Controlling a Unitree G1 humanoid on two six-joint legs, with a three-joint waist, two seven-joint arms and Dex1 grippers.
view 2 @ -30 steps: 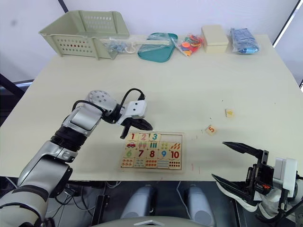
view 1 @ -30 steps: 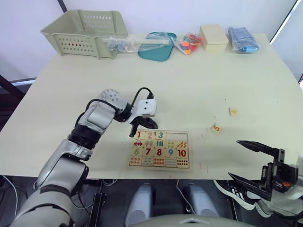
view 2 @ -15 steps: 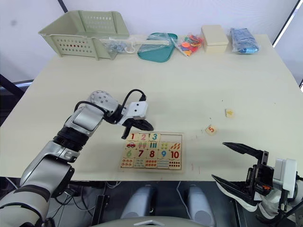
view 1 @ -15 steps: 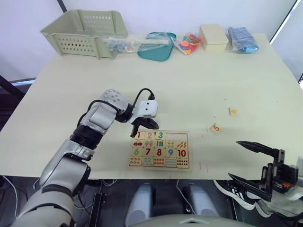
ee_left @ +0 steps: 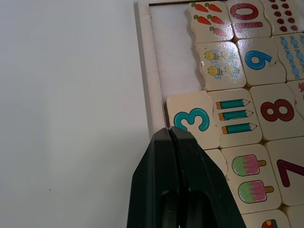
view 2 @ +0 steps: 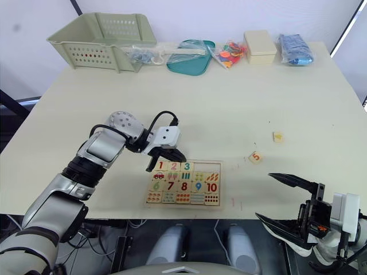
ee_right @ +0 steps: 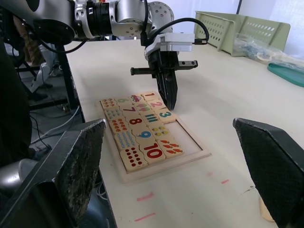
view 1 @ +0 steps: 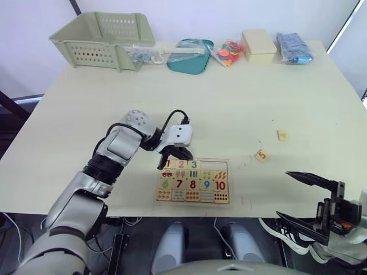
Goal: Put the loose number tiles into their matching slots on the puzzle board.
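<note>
I see tiles 1, 2 and 3 seated in the puzzle board's upper row, the 3 tile just beyond my left gripper, whose fingers are pressed together over the rim. The 5 tile lies loose well to its right. My right gripper hangs wide, off the table.

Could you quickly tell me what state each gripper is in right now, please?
Left gripper: closed, holding nothing, tips at the puzzle board rim beside the 3 tile.
Right gripper: open, empty, off the table's near edge.
</note>
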